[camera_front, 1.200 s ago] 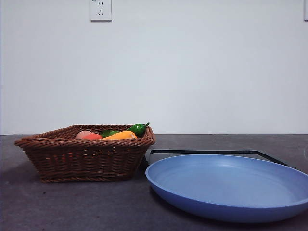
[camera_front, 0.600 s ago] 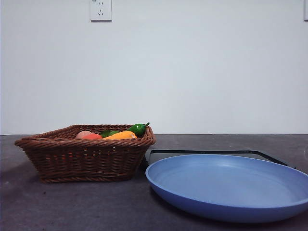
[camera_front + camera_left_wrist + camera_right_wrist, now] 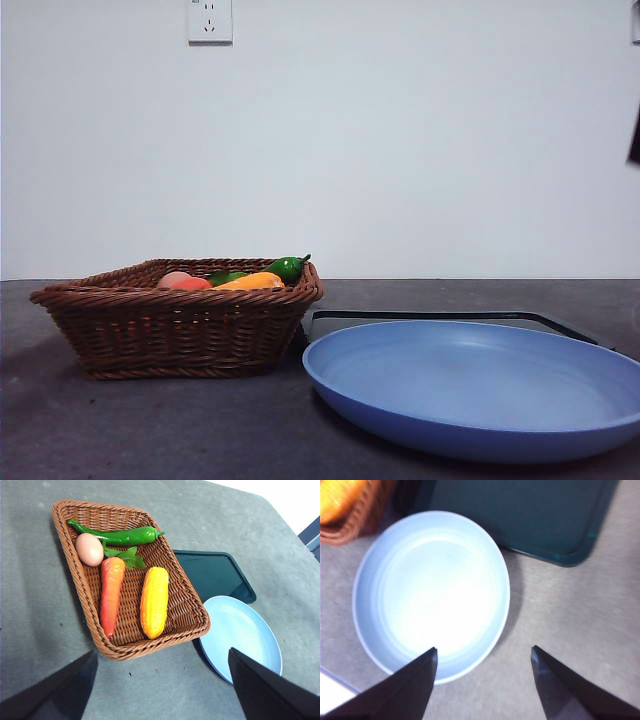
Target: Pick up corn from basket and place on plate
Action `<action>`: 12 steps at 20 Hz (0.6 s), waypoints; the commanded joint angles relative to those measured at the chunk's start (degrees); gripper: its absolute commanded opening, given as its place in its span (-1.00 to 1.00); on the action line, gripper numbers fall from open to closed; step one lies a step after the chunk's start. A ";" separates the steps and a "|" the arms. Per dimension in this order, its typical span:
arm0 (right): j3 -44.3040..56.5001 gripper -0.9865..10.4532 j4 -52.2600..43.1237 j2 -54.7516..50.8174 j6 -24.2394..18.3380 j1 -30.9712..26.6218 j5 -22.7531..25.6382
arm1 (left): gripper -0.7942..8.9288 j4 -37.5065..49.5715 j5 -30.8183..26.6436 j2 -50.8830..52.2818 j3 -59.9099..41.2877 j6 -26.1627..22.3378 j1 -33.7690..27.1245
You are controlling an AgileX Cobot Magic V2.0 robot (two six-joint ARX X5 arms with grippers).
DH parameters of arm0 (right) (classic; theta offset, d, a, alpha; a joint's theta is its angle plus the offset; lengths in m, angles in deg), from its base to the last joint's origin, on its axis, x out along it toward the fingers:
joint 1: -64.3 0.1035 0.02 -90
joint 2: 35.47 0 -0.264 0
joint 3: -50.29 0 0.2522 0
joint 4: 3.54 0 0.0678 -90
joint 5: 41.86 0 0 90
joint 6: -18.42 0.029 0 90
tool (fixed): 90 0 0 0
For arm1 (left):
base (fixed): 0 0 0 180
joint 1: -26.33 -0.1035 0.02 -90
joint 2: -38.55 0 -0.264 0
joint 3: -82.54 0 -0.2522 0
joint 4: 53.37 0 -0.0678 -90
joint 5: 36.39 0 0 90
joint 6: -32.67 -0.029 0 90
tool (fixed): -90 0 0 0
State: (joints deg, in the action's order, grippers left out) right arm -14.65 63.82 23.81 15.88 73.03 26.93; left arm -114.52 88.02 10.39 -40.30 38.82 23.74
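Observation:
The corn (image 3: pixel 154 601), orange-yellow and bumpy, lies in the brown wicker basket (image 3: pixel 196 628) beside a carrot. From the front the corn (image 3: pixel 252 282) just peeks over the basket (image 3: pixel 180 330) rim. To the basket's right sits the blue plate (image 3: pixel 480 390), with nothing on it. My left gripper (image 3: pixel 161 652) hangs open high up, short of the basket, well clear of the corn. To the right of the plate (image 3: pixel 430 592) my right gripper (image 3: pixel 484 648) is open and holds nothing.
In the basket also lie a green pepper (image 3: pixel 120 535), a pinkish egg (image 3: pixel 89 549) and a carrot (image 3: pixel 111 592). A flat dark green tray (image 3: pixel 215 575) rests behind the plate. A dark arm tip (image 3: pixel 634 135) shows at the front view's right edge.
A dark arm tip has come into the front view at the right edge. The basket, its contents and the plate have not moved.

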 commanded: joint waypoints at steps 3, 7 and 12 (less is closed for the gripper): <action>-0.92 -0.29 -4.70 11.08 0.13 1.81 0.22 | 0.04 0.63 0.33 -0.28 1.18 0.37 0.04; -0.92 -0.29 -9.09 18.99 -0.11 3.19 0.26 | 0.04 0.61 0.37 -0.31 1.18 0.39 0.04; -0.92 -0.32 -11.82 26.49 -1.27 4.46 0.72 | 0.04 0.61 0.52 -0.28 1.18 0.39 0.15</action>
State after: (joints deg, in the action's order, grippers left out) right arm -14.65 52.35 49.43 15.57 77.14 27.39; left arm -114.52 88.15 10.37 -40.30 39.28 23.78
